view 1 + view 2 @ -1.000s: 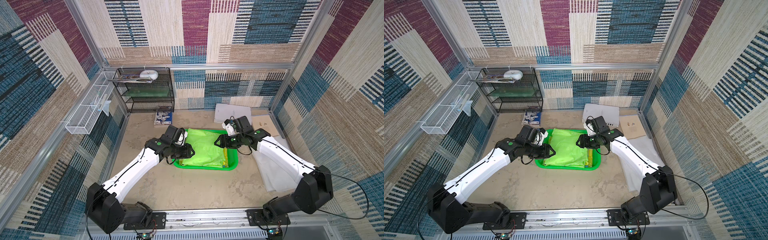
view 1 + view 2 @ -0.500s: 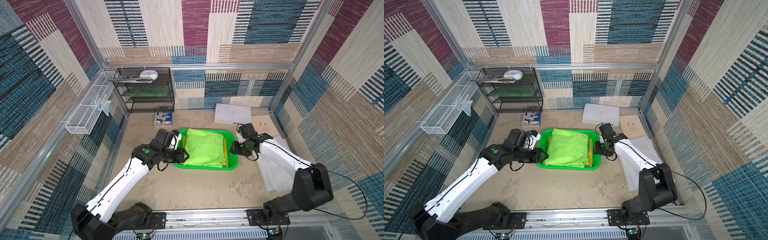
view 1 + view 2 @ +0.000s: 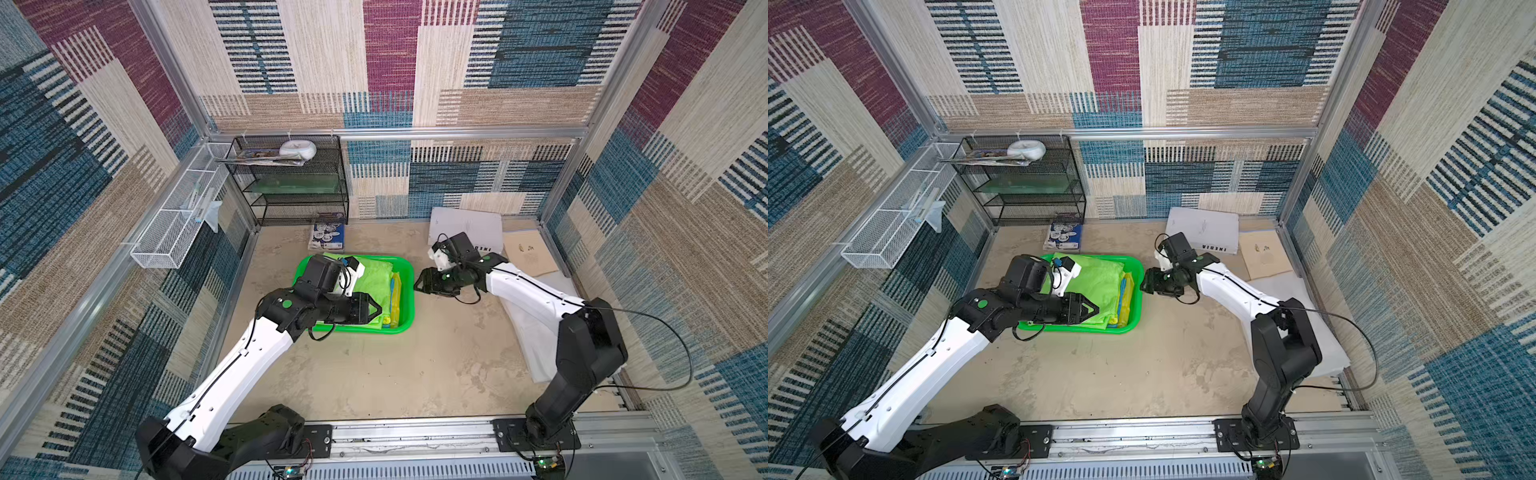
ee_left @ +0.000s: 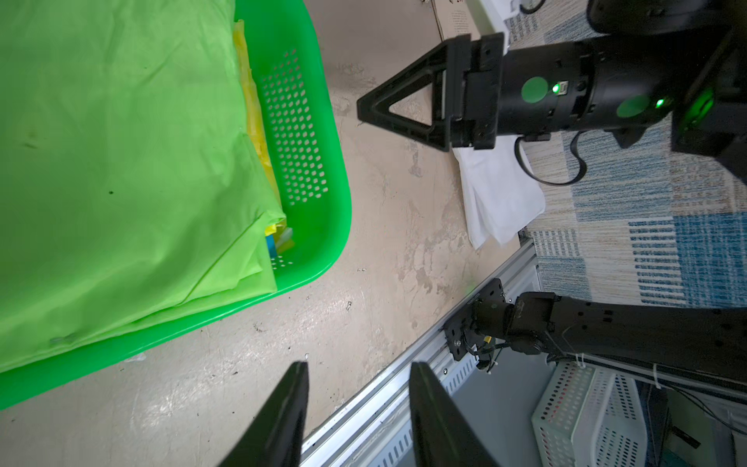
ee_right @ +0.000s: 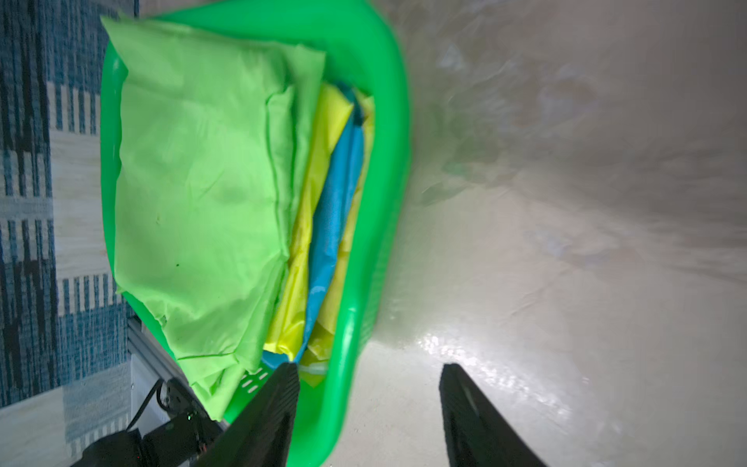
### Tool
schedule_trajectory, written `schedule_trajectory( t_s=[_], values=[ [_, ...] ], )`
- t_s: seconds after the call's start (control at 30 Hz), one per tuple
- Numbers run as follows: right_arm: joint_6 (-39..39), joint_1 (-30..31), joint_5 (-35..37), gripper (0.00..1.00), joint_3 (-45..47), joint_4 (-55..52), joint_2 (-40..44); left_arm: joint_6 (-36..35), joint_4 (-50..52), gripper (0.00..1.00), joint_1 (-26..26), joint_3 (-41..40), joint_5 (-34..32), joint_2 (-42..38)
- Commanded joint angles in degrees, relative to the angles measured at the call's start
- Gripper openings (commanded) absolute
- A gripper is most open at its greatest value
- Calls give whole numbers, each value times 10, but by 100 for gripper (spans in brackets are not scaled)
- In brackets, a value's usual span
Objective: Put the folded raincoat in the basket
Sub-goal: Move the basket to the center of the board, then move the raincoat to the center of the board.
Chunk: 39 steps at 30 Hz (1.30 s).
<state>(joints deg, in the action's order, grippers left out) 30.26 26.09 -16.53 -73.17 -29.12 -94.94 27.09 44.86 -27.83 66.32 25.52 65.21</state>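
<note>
The bright green basket (image 3: pixel 409 291) (image 3: pixel 1138 291) sits left of the floor's centre. The folded raincoat (image 3: pixel 376 282) (image 3: pixel 1100 286), lime green, lies in it on top of yellow and blue folded sheets (image 5: pixel 323 202). My left gripper (image 3: pixel 376 309) (image 3: pixel 1096 309) hangs open over the basket's near half, above the raincoat, holding nothing (image 4: pixel 359 364). My right gripper (image 3: pixel 417 284) (image 3: pixel 1143 286) is open at the basket's right rim (image 5: pixel 388 202). In the right wrist view that rim runs between its fingers (image 5: pixel 370 366), close to one of them. Whether it touches I cannot tell.
A black mesh rack (image 3: pixel 291 183) stands at the back left, with a white wire tray (image 3: pixel 178 220) on the left wall. A booklet (image 3: pixel 328 235) lies just behind the basket. A white box (image 3: pixel 465 226), a cardboard sheet (image 3: pixel 528 257) and a white cloth (image 3: pixel 536 332) lie on the right.
The basket with the raincoat has slid left, with my right gripper following at its right rim. My left gripper has risen a little as the basket slid beneath it.
</note>
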Motion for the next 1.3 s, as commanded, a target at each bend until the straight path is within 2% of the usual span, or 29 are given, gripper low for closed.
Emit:
schedule_trajectory(
  t_s=[0.0, 0.07, 0.17, 0.27, 0.47, 0.6, 0.77, 1.0, 1.07, 1.13, 1.23, 1.27],
  values=[
    [-2, -79, 78, 62, 42, -25, 39, 7, 0, 46, 1, 1, -2, -7],
    [-6, -138, 146, 63, 60, -28, 55, 9, -4, 46, 1, 0, -2, -6],
    [-6, -196, 212, 63, 64, -26, 41, 12, -6, 46, 1, 1, 6, 1],
    [6, -236, 230, 62, 58, -30, 7, 11, 3, 46, 1, 10, 9, 9],
    [5, -266, 258, 62, 80, -13, -45, 8, 5, 46, 1, 4, 16, 8],
    [-2, -266, 222, 59, 113, 1, -52, 9, -2, 46, 1, -7, 21, 11],
    [4, -244, 99, 55, 177, 43, -35, 16, -17, 46, 1, -15, 29, 16],
    [72, -84, -19, 55, 154, 85, 10, 22, -22, 46, 1, -5, 30, 26],
    [52, -54, -15, 57, 101, 64, 15, 23, -20, 46, 1, -1, 30, 27],
    [27, -54, 21, 59, 65, 27, 26, 21, -17, 46, 1, 3, 29, 26],
    [8, -88, 108, 62, 72, -1, 63, 22, -14, 46, 1, 4, 32, 24],
    [5, -111, 117, 62, 87, -3, 70, 23, -17, 47, 1, 3, 32, 23]
  ],
)
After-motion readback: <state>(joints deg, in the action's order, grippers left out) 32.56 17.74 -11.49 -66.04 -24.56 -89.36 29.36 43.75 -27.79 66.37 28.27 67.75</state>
